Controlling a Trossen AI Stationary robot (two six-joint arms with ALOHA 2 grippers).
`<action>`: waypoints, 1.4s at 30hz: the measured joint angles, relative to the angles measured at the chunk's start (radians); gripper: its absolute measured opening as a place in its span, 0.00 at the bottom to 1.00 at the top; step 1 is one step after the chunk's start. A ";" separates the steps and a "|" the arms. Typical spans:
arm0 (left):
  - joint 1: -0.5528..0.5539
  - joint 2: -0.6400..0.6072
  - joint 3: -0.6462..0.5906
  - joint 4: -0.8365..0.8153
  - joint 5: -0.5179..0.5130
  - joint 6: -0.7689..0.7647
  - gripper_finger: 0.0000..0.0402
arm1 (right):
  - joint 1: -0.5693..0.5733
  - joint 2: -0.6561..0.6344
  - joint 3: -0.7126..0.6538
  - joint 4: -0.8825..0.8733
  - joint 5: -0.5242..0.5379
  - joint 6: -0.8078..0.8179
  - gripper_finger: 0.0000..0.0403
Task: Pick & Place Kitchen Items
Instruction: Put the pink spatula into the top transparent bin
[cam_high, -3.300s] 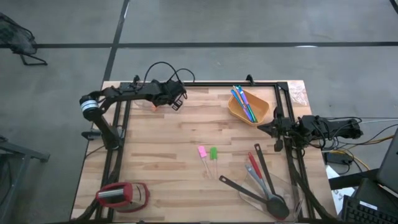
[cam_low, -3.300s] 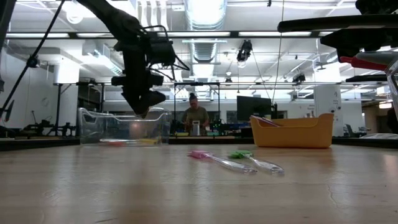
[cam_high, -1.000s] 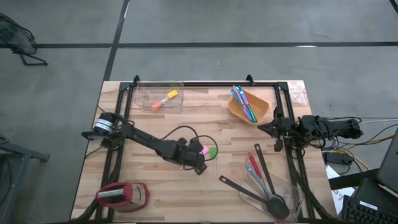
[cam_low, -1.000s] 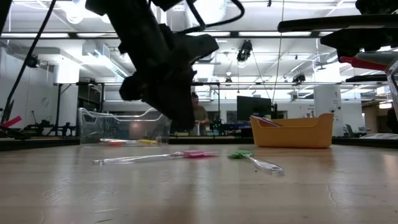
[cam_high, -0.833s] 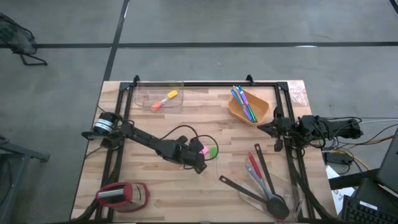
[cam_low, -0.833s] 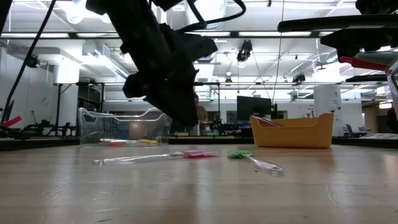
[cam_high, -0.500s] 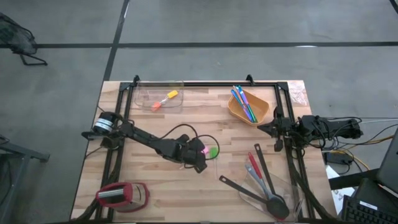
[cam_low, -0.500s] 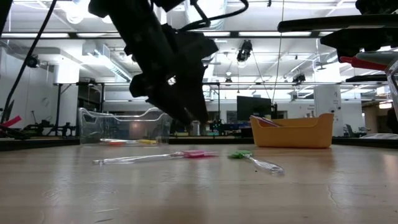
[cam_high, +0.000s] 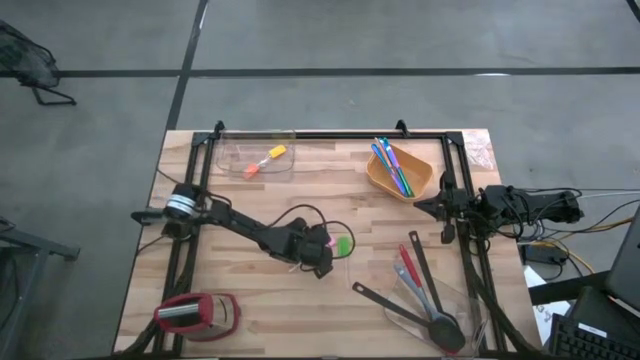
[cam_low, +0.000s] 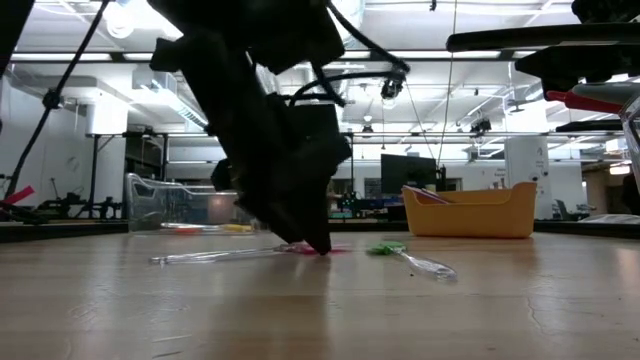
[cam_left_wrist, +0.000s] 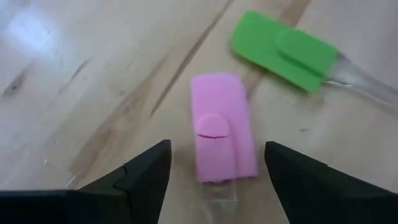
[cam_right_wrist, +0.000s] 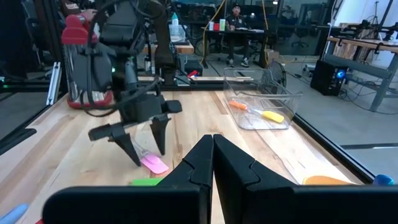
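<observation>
1. The left pincer (cam_left_wrist: 214, 171) is down at the middle of the surface (cam_high: 260, 300), its two dark fingers (cam_left_wrist: 146, 171) spread wide, one on either side of the pink spatula (cam_left_wrist: 222, 134); neither finger visibly touches it.
2. The pink spatula lies flat. In the high view its pink head (cam_high: 327, 241) shows just beside the pincer, and in the low view its clear handle (cam_low: 205, 256) runs level along the wood, away from the head.
3. The green spatula (cam_left_wrist: 289, 53) lies just beside the pink one, its clear handle leading away from the head; the two heads are close but apart.
4. Towards the right front corner two long black spoons (cam_high: 400, 305) and a red-headed spatula (cam_high: 405, 262) lie together, fanning out from the corner towards the middle of the surface.
5. The orange tub (cam_high: 400, 172) at the back right holds blue, green and purple sticks (cam_high: 392, 163) lying slantwise.
6. The clear tub (cam_high: 250, 160) at the back left holds an orange and yellow piece (cam_high: 266, 158).
7. The right pincer (cam_right_wrist: 213, 149) waits at the right edge with its fingers together, holding nothing.
8. A red-and-black object (cam_high: 195, 313) sits at the front left corner.
9. The surface is pale wood planks; beyond it is a workshop with ceiling lights, and a person (cam_right_wrist: 235, 17) sits at a far desk.
</observation>
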 joint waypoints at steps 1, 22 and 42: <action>0.001 0.003 0.001 0.003 0.014 0.002 0.66 | 0.000 0.000 0.000 0.000 0.000 0.000 0.02; 0.048 0.014 -0.097 0.065 0.091 0.025 0.25 | 0.000 0.000 0.000 0.000 0.000 0.000 0.02; 0.053 -0.053 -0.093 0.060 0.081 0.105 0.01 | 0.000 0.000 0.000 0.000 0.000 0.000 0.02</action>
